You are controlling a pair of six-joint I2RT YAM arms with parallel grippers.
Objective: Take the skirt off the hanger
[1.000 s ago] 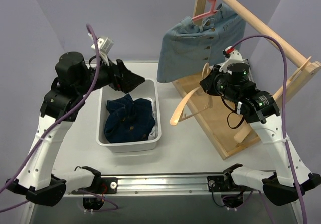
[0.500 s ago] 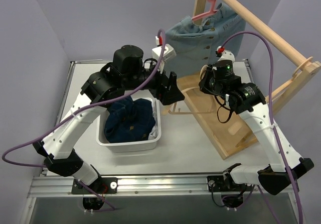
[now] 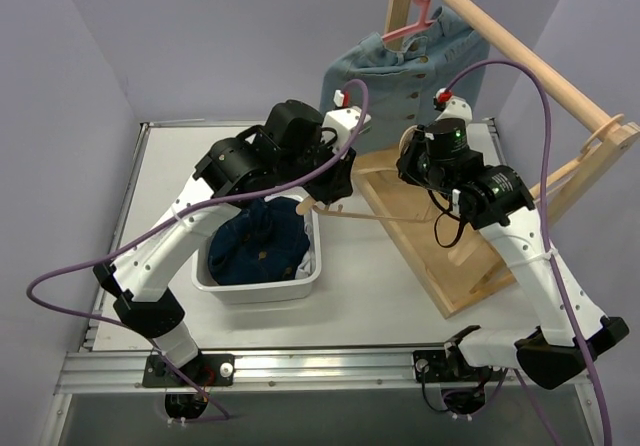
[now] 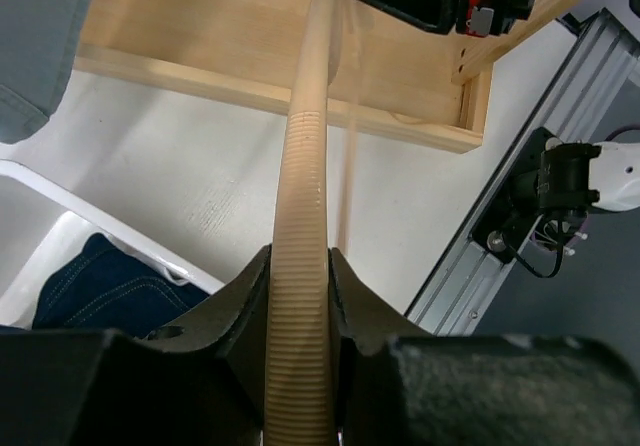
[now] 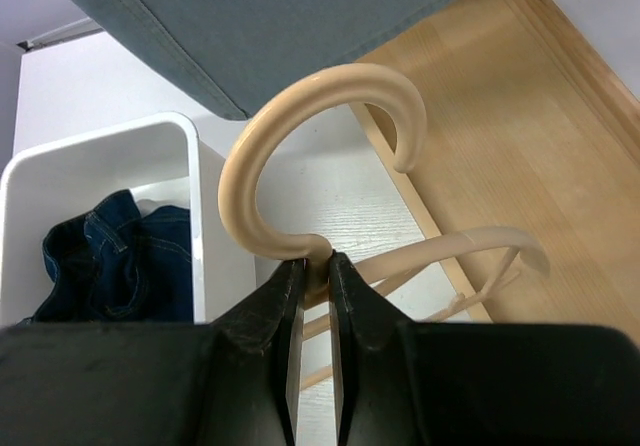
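The denim skirt (image 3: 390, 86) hangs on a pink hanger (image 3: 408, 32) on the wooden rail (image 3: 520, 54). Below it, the right gripper (image 5: 314, 268) is clamped on the neck of a beige hanger (image 5: 325, 81). The left gripper (image 4: 298, 271) is clamped on its ribbed bar, near a white bin (image 3: 262, 291) that holds dark jeans (image 3: 255, 246).

The left end effector (image 4: 300, 266) has swung over from above the bin (image 3: 262, 291) to the wooden hanger (image 3: 365, 216) and now clamps its ribbed bar. The hanger has shifted toward the bin.
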